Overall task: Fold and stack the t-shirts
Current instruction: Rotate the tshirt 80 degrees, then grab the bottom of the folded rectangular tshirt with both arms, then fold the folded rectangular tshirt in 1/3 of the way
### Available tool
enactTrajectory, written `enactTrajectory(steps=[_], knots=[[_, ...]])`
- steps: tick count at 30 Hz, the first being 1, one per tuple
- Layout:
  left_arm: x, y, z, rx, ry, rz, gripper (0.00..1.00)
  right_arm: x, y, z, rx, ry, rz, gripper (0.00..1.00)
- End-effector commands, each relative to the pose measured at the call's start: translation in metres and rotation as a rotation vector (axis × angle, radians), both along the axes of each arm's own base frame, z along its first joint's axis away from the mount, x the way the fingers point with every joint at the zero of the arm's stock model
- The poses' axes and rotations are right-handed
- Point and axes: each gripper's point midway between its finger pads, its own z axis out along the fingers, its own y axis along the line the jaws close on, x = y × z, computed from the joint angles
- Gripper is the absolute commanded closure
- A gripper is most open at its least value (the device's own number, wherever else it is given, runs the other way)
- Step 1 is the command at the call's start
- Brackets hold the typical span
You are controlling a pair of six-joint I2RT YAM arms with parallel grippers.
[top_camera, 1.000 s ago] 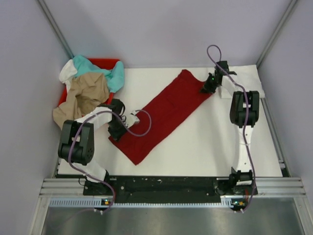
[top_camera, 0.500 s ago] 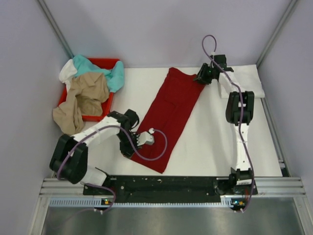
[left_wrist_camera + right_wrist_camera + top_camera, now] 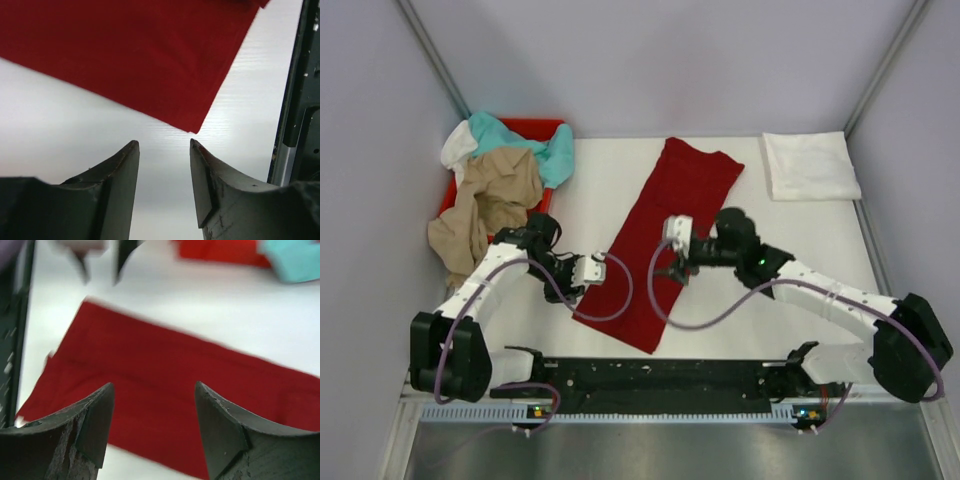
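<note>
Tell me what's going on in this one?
Both arms are at the dark red t-shirt, folded into a long strip on the table. The left gripper hovers open over bare table by its near corner; the right gripper hovers open above the cloth. Neither holds anything. A folded white t-shirt lies far right; a tan t-shirt and a teal t-shirt fill the red bin.

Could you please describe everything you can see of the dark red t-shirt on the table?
The dark red t-shirt is soft, matte cloth folded into a long narrow strip. It lies flat on the white table, slanting from the far middle toward the near left. Faint creases run along its length. The right gripper hangs open above its middle. The left gripper is open just off its near corner, over bare table. Neither grips it.
</note>
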Motion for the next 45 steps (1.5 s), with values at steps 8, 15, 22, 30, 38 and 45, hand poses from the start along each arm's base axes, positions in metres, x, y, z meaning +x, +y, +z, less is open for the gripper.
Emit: enactTrajectory(steps=[8,15,22,30,38,45], knots=[[-0.028,-0.004,-0.045,0.039,-0.071,-0.314,0.16,-0.152,0.031,-0.141,-0.398,-0.116,0.439,0.35],[-0.026,-0.002,-0.066,0.113,-0.096,-0.328,0.22,-0.167,0.038,-0.176,-0.516,-0.109,0.483,0.36],[-0.026,-0.004,-0.071,0.134,-0.090,-0.319,0.49,-0.173,0.055,-0.195,-0.555,-0.072,0.484,0.43],[-0.053,0.010,-0.088,0.236,0.037,-0.318,1.00,-0.190,0.031,-0.195,-0.583,0.031,0.471,0.99],[-0.032,-0.050,-0.012,0.028,0.055,-0.194,1.00,-0.157,0.022,-0.150,-0.400,0.264,0.229,1.00],[0.047,-0.085,0.028,0.020,0.059,0.009,1.00,-0.042,-0.017,-0.113,-0.176,0.511,-0.194,1.00]])
